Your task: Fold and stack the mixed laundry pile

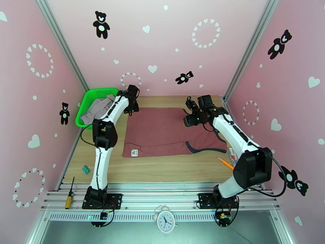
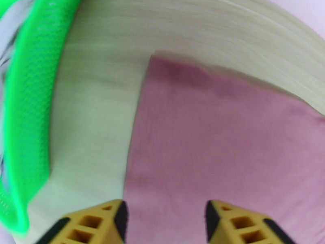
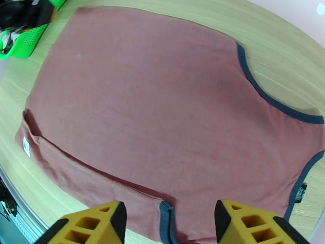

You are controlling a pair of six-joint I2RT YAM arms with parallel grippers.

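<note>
A brick-red tank top [image 1: 162, 129] with dark trim [image 3: 268, 94] lies spread flat on the wooden table, its near edge folded over with a white label [image 3: 27, 147] showing. My left gripper [image 1: 132, 105] hovers over its far left corner; in the left wrist view the gripper [image 2: 164, 224] stands open above the red cloth [image 2: 227, 151]. My right gripper [image 1: 189, 116] hangs over the far right part of the top; the right wrist view has the gripper [image 3: 170, 224] open over the cloth [image 3: 162, 110]. Grey and pale garments [image 1: 96, 110] lie heaped in the basket.
A green mesh basket [image 1: 86, 103] stands at the far left, beside the left arm. A screwdriver [image 1: 69, 194] and a clock [image 1: 165, 220] rest on the near rail. An orange pencil [image 1: 225, 163] and a small green clip [image 1: 86, 169] lie on the table.
</note>
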